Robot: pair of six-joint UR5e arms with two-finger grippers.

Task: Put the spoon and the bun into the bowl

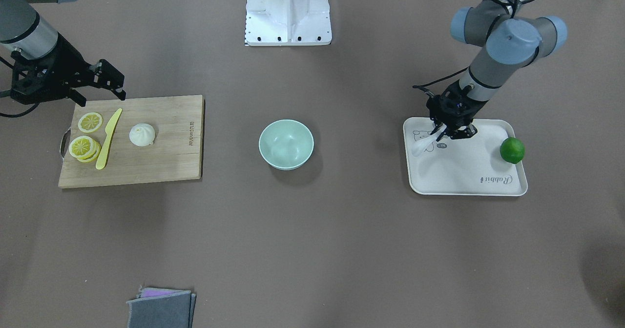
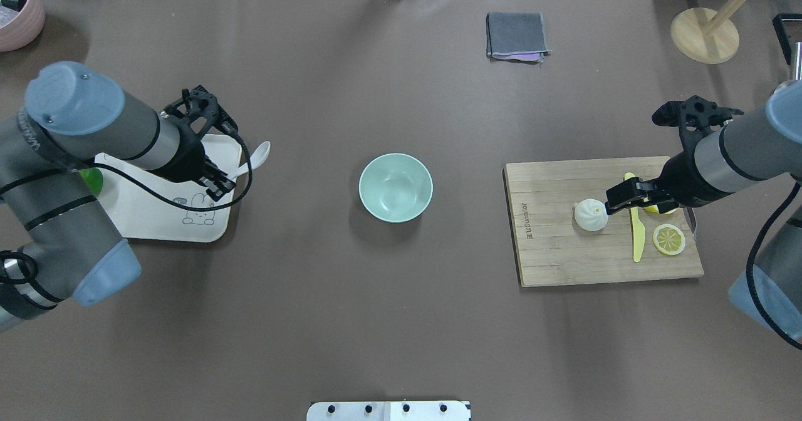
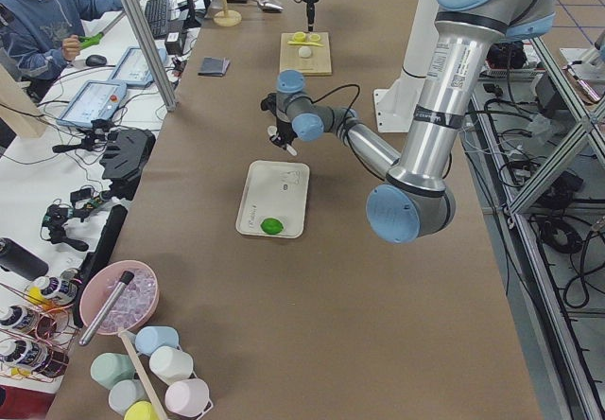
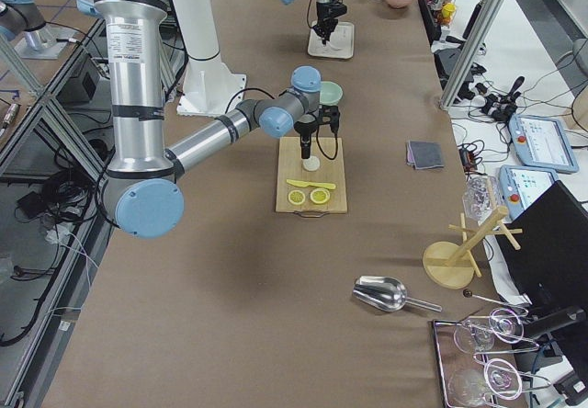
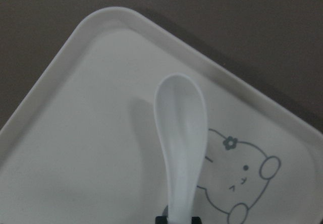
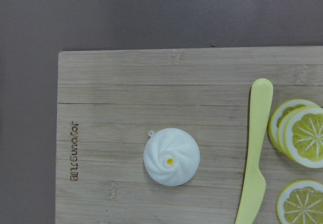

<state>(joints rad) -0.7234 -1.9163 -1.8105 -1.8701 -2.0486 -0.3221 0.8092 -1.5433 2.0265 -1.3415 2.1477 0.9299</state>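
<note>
The white spoon is held by its handle in my left gripper, which is shut on it a little above the white tray. The left wrist view shows its scoop over the tray. The white bun sits on the wooden board; the right wrist view looks straight down on it. My right gripper is open and empty above the board. The mint-green bowl stands empty at the table's middle.
A yellow knife and lemon slices lie on the board beside the bun. A green lime sits on the tray's edge. A folded grey cloth lies at the operators' side. The robot base is behind the bowl.
</note>
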